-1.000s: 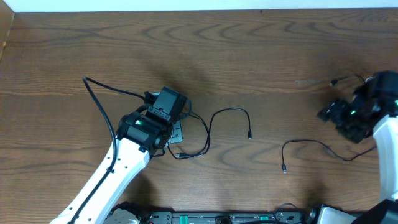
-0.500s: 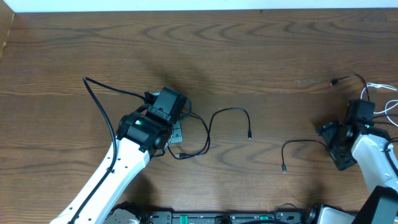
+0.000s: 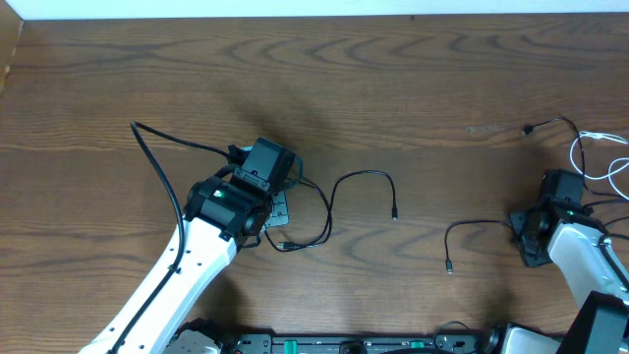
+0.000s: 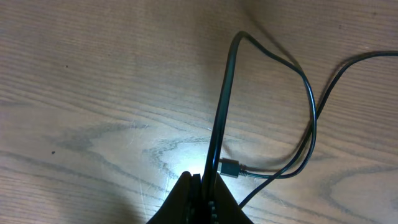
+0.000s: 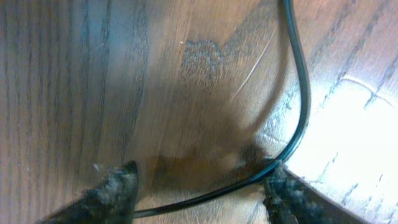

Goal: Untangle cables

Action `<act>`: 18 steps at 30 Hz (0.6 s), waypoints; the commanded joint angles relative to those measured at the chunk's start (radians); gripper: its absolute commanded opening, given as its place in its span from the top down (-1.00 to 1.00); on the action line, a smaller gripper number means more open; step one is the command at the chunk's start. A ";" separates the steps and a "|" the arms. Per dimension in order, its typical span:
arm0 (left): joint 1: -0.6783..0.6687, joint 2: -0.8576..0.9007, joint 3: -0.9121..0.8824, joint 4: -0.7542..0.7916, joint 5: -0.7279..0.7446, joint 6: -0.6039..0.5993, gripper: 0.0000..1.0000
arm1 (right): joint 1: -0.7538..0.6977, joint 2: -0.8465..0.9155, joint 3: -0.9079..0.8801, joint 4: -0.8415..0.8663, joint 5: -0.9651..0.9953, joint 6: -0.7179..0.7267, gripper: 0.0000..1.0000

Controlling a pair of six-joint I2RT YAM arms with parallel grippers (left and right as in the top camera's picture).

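Observation:
My left gripper (image 3: 278, 218) is shut on a thin black cable (image 3: 334, 192) that loops right across the table to a small plug (image 3: 394, 213). In the left wrist view the jaws (image 4: 206, 190) pinch this cable (image 4: 222, 106), with a plug end (image 4: 229, 168) lying beside them. My right gripper (image 3: 523, 234) is low partway along a second black cable (image 3: 477, 224). In the right wrist view its open fingers (image 5: 202, 190) straddle that cable (image 5: 297, 118). A white cable (image 3: 593, 147) and another black cable (image 3: 546, 124) lie at the far right.
The thick black arm cable (image 3: 157, 162) runs left of the left arm. The white wall edge (image 3: 295, 10) bounds the far side of the wooden table (image 3: 393, 88).
My right arm has swung down from the upper right to a middle part of the second black cable, uncovering the white cable. The left arm has not moved.

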 commanded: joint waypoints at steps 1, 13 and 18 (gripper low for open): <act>0.005 -0.005 0.006 -0.003 -0.003 -0.005 0.85 | 0.002 0.002 -0.019 -0.008 0.022 0.016 0.14; 0.005 -0.005 0.006 -0.003 -0.003 -0.005 0.85 | 0.002 0.002 -0.056 -0.034 0.032 0.016 0.90; 0.005 -0.005 0.006 -0.003 -0.003 -0.005 0.85 | 0.002 0.002 -0.056 -0.019 0.029 -0.038 0.98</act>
